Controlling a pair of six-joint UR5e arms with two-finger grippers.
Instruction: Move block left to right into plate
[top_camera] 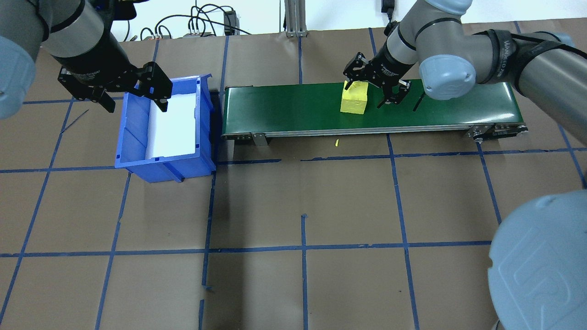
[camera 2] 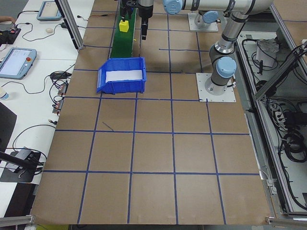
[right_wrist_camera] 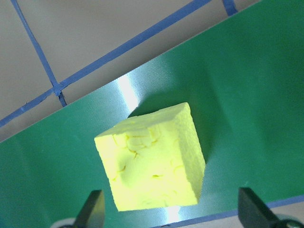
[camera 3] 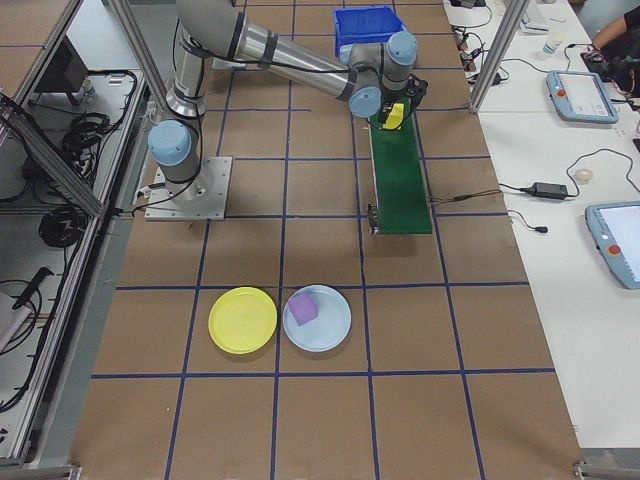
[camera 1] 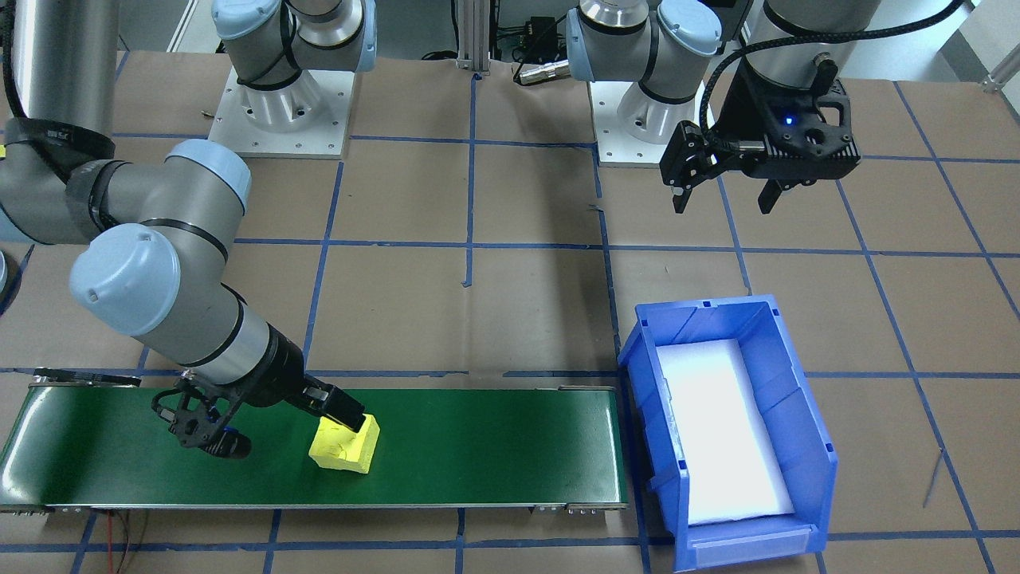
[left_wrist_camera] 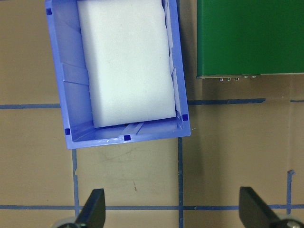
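Overhead exterior shows the right gripper (top_camera: 373, 89) lowered over the green conveyor belt (top_camera: 293, 110) with its jaws spread wide; both fingertips hang barely above the yellow foam block (top_camera: 354, 99), one on either side, so nothing is clamped. That block sits upright on the belt a little past its middle toward the robot's left end, nearer the far edge. From the right wrist camera both fingertips (right_wrist_camera: 92, 209) stand on either side of the cracked yellow cube (right_wrist_camera: 152, 166). The left gripper (top_camera: 133, 94) hovers high just off the near-right corner of the blue storage bin (top_camera: 133, 146), fingers wide apart and empty; a white foam pad (top_camera: 172, 123) lines the bin floor. The bin stands just off the belt's left end on the brown paper table (top_camera: 298, 206). Exterior right shows the yellow plate (camera 3: 243, 320) far down the table, touching a pale blue plate (camera 3: 335, 335) that holds a purple block (camera 3: 303, 311)
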